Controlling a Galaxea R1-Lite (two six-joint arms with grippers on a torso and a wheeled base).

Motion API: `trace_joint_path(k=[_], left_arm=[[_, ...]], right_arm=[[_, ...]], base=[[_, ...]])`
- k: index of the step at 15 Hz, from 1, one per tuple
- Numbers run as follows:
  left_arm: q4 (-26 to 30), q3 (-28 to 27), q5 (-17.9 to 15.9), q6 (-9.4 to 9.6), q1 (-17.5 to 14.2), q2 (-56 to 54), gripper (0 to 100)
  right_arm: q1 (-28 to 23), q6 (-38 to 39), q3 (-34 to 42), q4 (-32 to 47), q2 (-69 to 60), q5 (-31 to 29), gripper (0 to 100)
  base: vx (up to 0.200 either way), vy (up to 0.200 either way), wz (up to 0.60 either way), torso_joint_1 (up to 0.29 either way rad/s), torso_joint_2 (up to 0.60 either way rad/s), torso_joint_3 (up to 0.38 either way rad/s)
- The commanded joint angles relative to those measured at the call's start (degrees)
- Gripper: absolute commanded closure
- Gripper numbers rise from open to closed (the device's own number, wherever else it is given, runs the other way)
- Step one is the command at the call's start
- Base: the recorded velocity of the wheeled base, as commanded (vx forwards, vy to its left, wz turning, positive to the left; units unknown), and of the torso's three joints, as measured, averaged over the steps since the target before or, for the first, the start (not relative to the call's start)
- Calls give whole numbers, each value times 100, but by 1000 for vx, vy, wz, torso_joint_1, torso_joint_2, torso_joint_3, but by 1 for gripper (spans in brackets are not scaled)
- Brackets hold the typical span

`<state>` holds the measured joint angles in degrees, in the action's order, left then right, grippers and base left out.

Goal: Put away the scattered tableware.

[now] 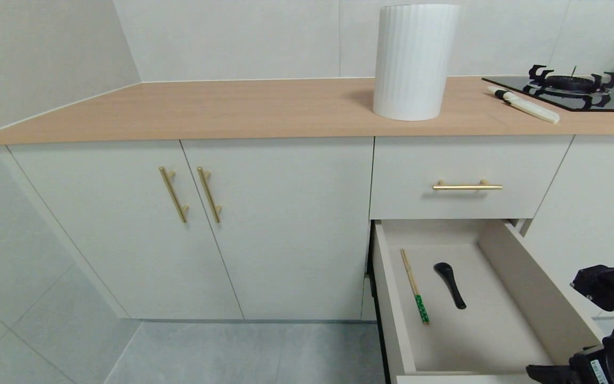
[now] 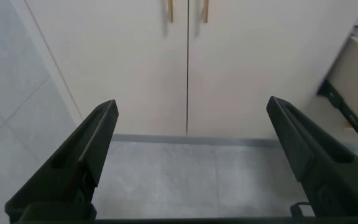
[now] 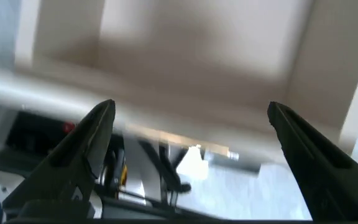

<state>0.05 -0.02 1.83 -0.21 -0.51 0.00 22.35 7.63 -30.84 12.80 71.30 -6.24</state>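
The lower drawer (image 1: 531, 288) stands pulled out below the counter. Inside it lie a pair of wooden chopsticks (image 1: 414, 293) with green tips and a black spoon (image 1: 451, 284), side by side and apart. A white knife-like utensil (image 1: 523, 104) rests on the counter beside the stove. My right arm (image 1: 613, 298) is at the drawer's front right corner; the right gripper (image 3: 188, 112) is open, holding nothing, with a blurred pale drawer panel (image 3: 191, 43) beyond it. My left gripper (image 2: 188, 109) is open and empty, low, facing the cabinet doors (image 2: 229, 68).
A tall white ribbed container (image 1: 413, 58) stands on the wooden counter (image 1: 232, 109). A black gas stove (image 1: 579, 88) is at the far right. The upper drawer (image 1: 467, 186) is closed. Double cabinet doors (image 1: 264, 229) with gold handles are to the left, above grey floor tiles (image 1: 232, 352).
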Motion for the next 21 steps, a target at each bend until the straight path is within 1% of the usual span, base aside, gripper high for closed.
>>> trace_joint_path(k=[1, 3, 4, 5, 6, 8, 10, 11, 15, 17, 18, 21], left_arm=[[-5, 2, 2, -6, -2, 0, 0], [-5, 2, 2, -6, -2, 0, 0], [-5, 2, 2, -6, -2, 0, 0], [-5, 2, 2, -6, -2, 0, 0], [-5, 2, 2, -6, -2, 0, 0], [-5, 2, 2, -6, -2, 0, 0], [-5, 2, 2, -6, -2, 0, 0], [-5, 2, 2, -6, -2, 0, 0], [-5, 2, 2, -6, -2, 0, 0], [-5, 2, 2, -6, -2, 0, 0], [-5, 2, 2, -6, -2, 0, 0], [-5, 2, 2, -6, -2, 0, 0]], right_arm=[[77, 2, -97, 284, 129, 0, 0], [130, 19, -300, 865, 455, 18, 0], [130, 19, -300, 900, 525, 53, 0], [130, 28, -300, 908, 824, 325, 0], [130, 54, -308, 900, 982, 422, 0], [130, 300, -396, 891, 1571, 448, 0], [130, 432, -458, 891, 1712, 448, 0], [130, 687, -546, 882, 1966, 440, 0], [130, 705, -502, 469, 2028, 378, 0], [130, 696, -519, 407, 2046, 378, 0], [130, 696, -519, 214, 2089, 352, 0], [130, 696, -519, -164, 2221, 27, 0]], base=[[0, 0, 0, 0, 0, 0], [0, 0, 0, 0, 0, 0], [0, 0, 0, 0, 0, 0], [0, 0, 0, 0, 0, 0], [0, 0, 0, 0, 0, 0], [0, 0, 0, 0, 0, 0], [0, 0, 0, 0, 0, 0], [0, 0, 0, 0, 0, 0], [0, 0, 0, 0, 0, 0], [0, 0, 0, 0, 0, 0], [0, 0, 0, 0, 0, 0], [0, 0, 0, 0, 0, 0]])
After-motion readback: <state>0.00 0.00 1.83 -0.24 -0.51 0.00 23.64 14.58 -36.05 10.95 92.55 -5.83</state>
